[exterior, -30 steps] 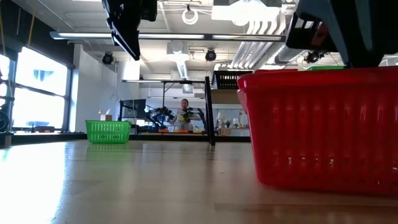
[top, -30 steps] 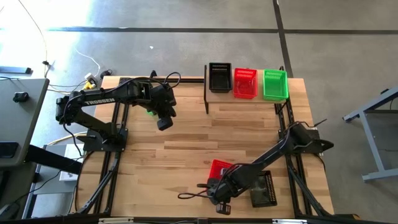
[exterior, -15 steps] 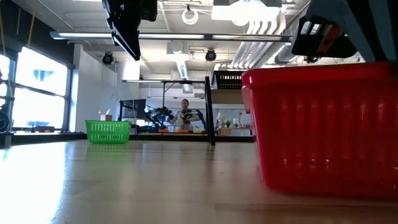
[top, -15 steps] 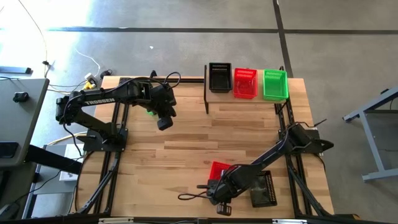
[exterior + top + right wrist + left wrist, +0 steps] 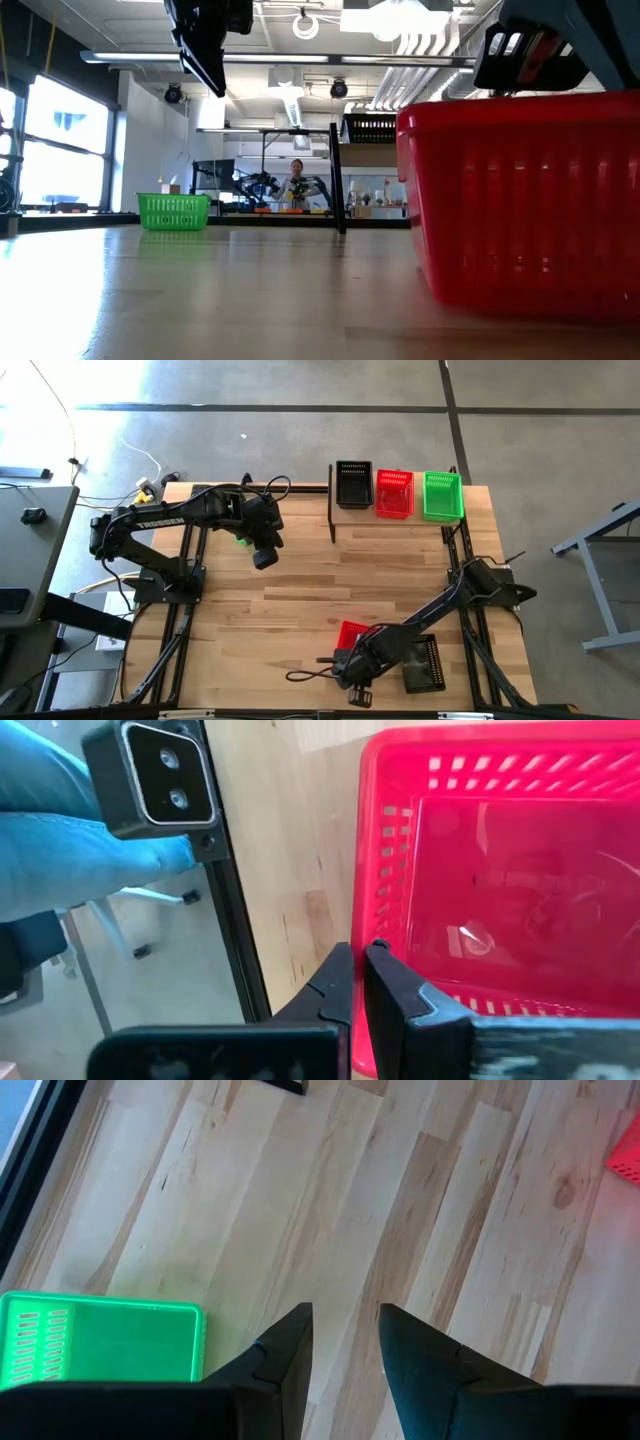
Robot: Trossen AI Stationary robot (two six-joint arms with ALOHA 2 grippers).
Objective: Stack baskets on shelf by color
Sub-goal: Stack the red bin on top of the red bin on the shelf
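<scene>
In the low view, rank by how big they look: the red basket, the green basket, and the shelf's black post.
1. Red basket, largest, though nearest the camera.
2. Black post, taller than the green basket.
3. Green basket, smallest, farther off.

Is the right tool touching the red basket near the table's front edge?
Touching: in the right wrist view, the right tool is shut on the red basket's rim.

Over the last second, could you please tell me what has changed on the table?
The right tool has shut on the near wall of the red basket at the front of the table; in the low view the basket has shifted slightly right. The left tool stays raised and open above the green basket, and the three baskets on the shelf are unmoved.
</scene>
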